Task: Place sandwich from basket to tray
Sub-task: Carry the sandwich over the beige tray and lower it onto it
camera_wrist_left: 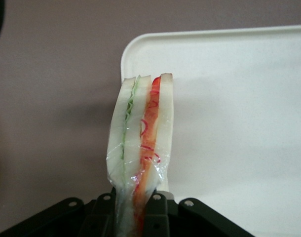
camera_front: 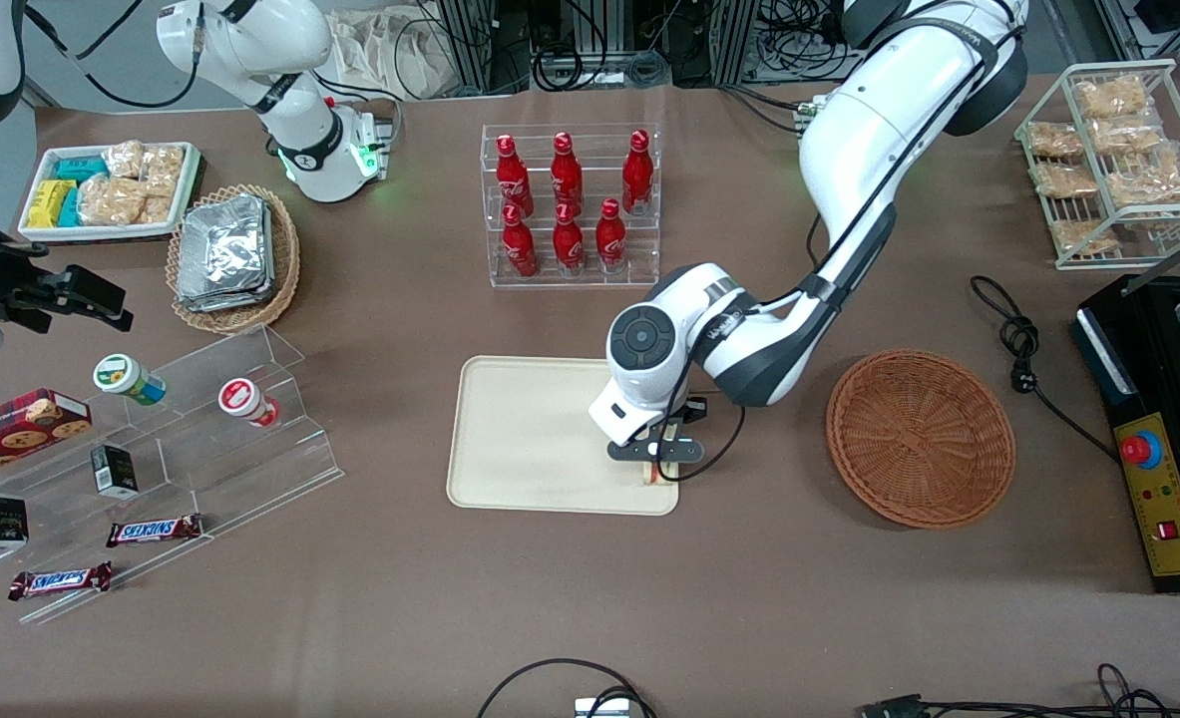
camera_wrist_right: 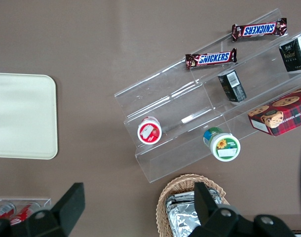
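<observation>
My left gripper (camera_front: pixel 656 469) is shut on the sandwich (camera_wrist_left: pixel 140 143), a plastic-wrapped wedge of white bread with green and orange-red filling. It holds the sandwich over the corner of the cream tray (camera_front: pixel 530 439) that is nearest the front camera and the basket. In the front view only a sliver of the sandwich (camera_front: pixel 656 473) shows under the gripper. In the wrist view the sandwich hangs over the tray's (camera_wrist_left: pixel 239 123) rounded corner. The reddish-brown wicker basket (camera_front: pixel 920 436) stands beside the tray toward the working arm's end and holds nothing that I can see.
A clear rack of red bottles (camera_front: pixel 570 204) stands farther from the camera than the tray. Clear stepped shelves with cups and snack bars (camera_front: pixel 181 439) lie toward the parked arm's end. A black cable (camera_front: pixel 1023 344) and a control box (camera_front: pixel 1158 489) lie past the basket.
</observation>
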You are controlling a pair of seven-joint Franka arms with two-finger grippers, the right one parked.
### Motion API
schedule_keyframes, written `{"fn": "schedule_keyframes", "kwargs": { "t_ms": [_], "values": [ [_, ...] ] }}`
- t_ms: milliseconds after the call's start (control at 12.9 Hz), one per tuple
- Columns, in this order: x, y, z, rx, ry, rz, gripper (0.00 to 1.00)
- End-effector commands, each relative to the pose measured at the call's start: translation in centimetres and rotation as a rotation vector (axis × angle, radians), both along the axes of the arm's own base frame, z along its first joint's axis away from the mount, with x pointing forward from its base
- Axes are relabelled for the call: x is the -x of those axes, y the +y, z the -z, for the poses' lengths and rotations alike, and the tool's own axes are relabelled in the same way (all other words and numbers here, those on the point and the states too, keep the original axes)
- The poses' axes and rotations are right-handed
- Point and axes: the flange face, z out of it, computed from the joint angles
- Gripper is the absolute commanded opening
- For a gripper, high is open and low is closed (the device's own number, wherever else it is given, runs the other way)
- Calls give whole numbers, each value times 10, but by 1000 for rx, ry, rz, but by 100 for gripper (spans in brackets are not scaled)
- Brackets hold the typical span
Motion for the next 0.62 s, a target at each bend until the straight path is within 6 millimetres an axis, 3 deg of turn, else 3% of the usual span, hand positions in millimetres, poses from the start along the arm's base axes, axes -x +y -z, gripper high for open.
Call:
{"fn": "schedule_keyframes", "kwargs": {
  "t_ms": [0,233,311,466,544],
  "values": [
    [-1,-10,4,-10,-14,10,0],
    [0,-10,14,-17,-6,15,1],
    [0,-9,16,-28,-15,24,12],
    [0,-10,17,-29,-18,26,76],
    [0,-10,15,-29,-20,23,100]
  ]
}}
